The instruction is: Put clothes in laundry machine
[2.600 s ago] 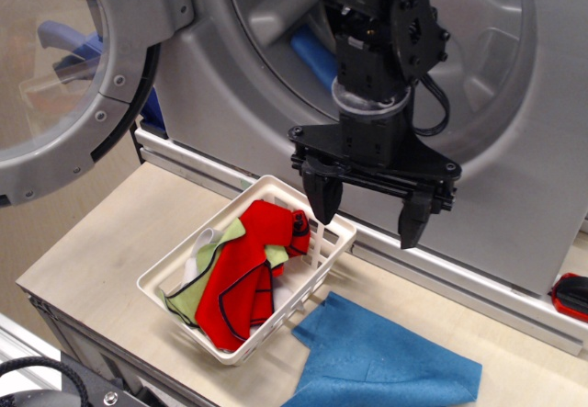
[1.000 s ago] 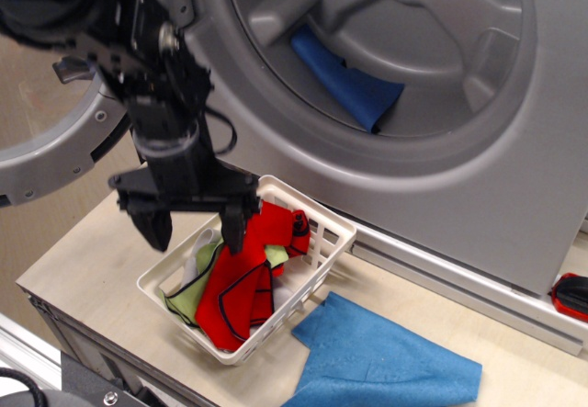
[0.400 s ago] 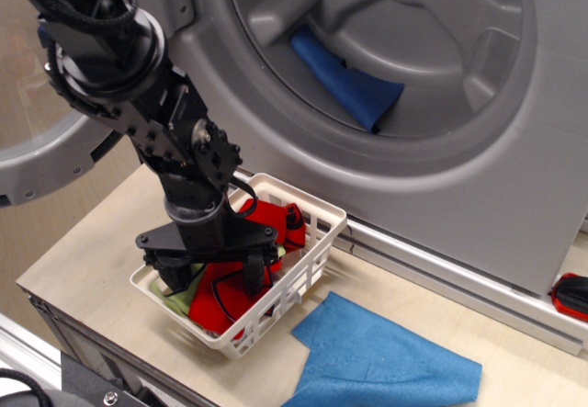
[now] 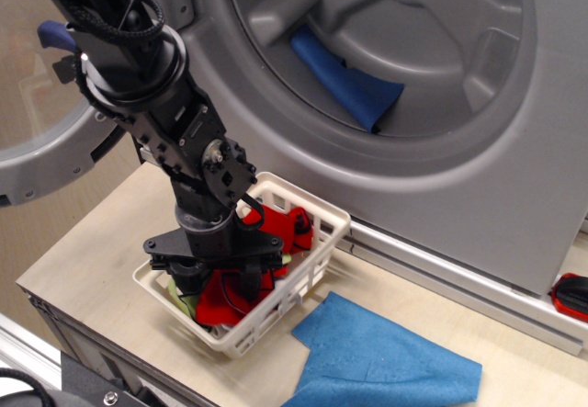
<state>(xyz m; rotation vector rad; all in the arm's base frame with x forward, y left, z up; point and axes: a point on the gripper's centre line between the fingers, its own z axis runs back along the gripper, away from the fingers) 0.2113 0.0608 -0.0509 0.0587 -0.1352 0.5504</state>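
Since 0.4 s ago the gripper [image 4: 217, 283] is sinking deeper into the basket [image 4: 317, 249] and its fingers are drawing closer together; basket itself is nudged slightly. Nearest: blue cloth [image 4: 386, 356] lying flat on the table [image 4: 83, 260], untouched. Next back, clothes [image 4: 276, 228] are sitting in the basket, red garment on top, green scrap at the left edge. Fingers are straddling the red fabric, pointing straight down; whether they are pinching it yet, cannot tell, fabric is hiding the tips. Key relation: clothes are directly under the gripper, while the washer [image 4: 514, 205] drum opening is lying up and to the right, behind the basket. Lift must clear the basket rim first.
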